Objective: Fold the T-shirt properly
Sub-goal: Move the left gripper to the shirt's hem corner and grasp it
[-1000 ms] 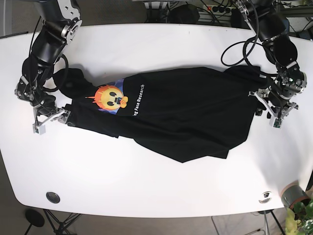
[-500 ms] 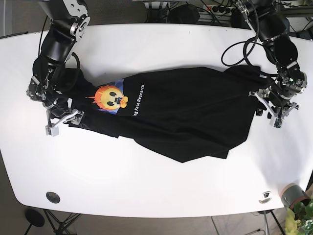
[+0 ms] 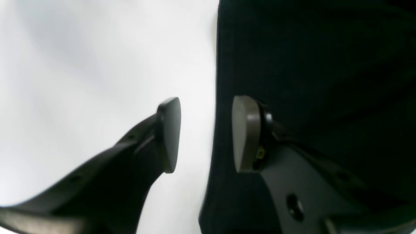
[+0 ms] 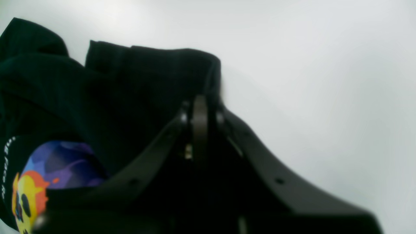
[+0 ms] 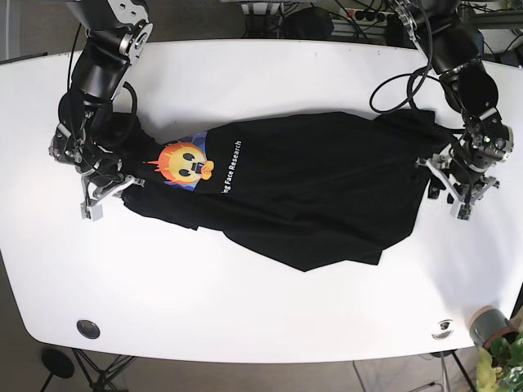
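Black T-shirt [image 5: 302,196] limp, light, bunches easily; grab hem edges. Right gripper [image 4: 200,110] clenched on fabric near desk's left edge; left gripper [image 3: 204,133] released, straddling hem.

Black T-shirt [image 5: 302,192], crumpled, spread across white table [image 5: 245,310]; flame-face print w/ white lettering nr right gripper [image 5: 105,194]. Right gripper at shirt's edge, cloth bunched by it. Left gripper [image 5: 453,186] at opp. edge. Plant pot [image 5: 489,325] at table corner below left gripper.
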